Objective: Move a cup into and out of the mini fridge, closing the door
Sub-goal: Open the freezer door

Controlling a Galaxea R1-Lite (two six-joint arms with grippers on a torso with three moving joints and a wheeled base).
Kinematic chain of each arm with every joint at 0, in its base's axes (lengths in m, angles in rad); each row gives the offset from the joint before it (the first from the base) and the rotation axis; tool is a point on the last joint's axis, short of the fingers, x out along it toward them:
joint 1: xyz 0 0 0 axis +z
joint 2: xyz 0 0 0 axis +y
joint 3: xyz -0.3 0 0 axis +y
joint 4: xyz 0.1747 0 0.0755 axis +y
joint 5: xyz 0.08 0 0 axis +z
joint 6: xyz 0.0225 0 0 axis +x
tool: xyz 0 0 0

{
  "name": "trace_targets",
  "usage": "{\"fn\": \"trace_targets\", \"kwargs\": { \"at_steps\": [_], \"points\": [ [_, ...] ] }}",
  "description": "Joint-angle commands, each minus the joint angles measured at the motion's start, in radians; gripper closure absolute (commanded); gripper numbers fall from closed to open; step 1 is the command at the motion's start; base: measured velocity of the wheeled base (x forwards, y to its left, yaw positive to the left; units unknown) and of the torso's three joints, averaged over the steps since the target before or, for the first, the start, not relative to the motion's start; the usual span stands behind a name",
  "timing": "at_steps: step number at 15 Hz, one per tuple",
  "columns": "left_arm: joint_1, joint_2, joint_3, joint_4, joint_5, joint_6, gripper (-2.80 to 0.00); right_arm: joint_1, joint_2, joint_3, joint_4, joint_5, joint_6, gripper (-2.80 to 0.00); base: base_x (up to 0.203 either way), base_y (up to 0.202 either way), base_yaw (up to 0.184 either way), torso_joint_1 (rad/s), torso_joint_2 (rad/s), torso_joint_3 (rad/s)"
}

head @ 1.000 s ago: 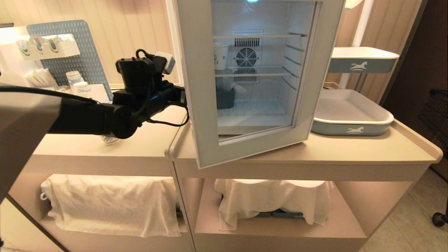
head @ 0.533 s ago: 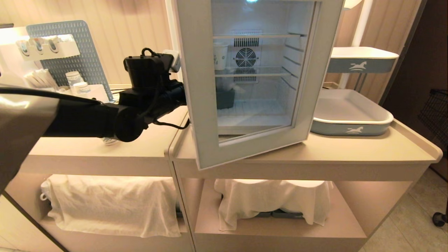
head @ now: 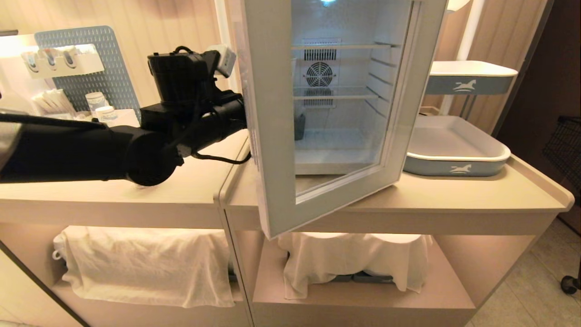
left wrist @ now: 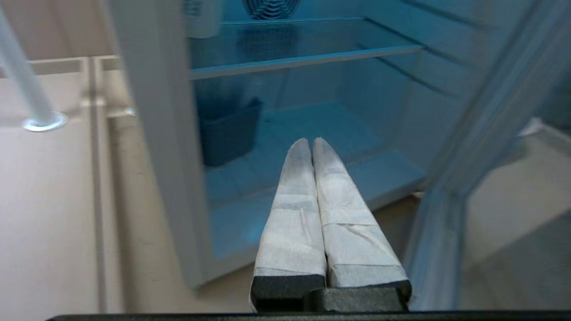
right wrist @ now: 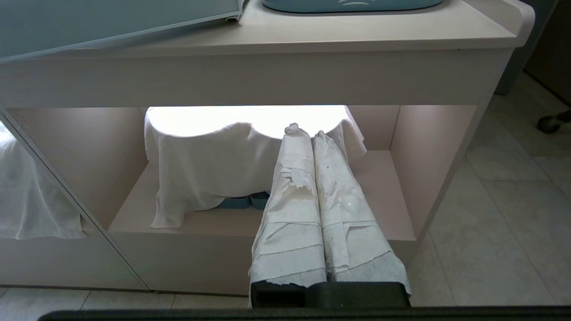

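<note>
Left gripper (left wrist: 311,145) hidden behind the door (head: 268,113) in head view. Cup (left wrist: 203,18) cut off by wrist frame edge above the shelf; print not discernible.

Beige service counter in a warmly lit room

Two pale beige laminate worktops (head: 454,195) meet at a seam; white cloths (head: 145,263) drape the lit open shelves below. Vertical beige wall panelling (head: 172,27) stands behind, and light tiled floor (head: 535,290) shows at the right.

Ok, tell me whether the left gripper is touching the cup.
Apart. The left wrist view shows the left gripper shut on nothing, its tips in open space before the mini fridge, while the cup stands back on a shelf inside.
</note>
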Motion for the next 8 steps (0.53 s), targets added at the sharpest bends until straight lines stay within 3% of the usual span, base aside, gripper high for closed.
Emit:
{"fn": "trace_targets", "kwargs": {
  "at_steps": [1, 8],
  "points": [
    [-0.07, -0.055, 0.037, -0.004, -0.001, -0.018, 0.0, 0.001, 0.001, 0.0, -0.001, 0.0, 0.0, 0.0, 0.0, 0.0, 0.0, 0.0, 0.0, 0.0],
    [-0.375, -0.188, 0.167, -0.018, 0.011, -0.028, 0.0, 0.001, 0.001, 0.0, -0.001, 0.0, 0.0, 0.0, 0.0, 0.0, 0.0, 0.0, 0.0, 0.0]
  ]
}}
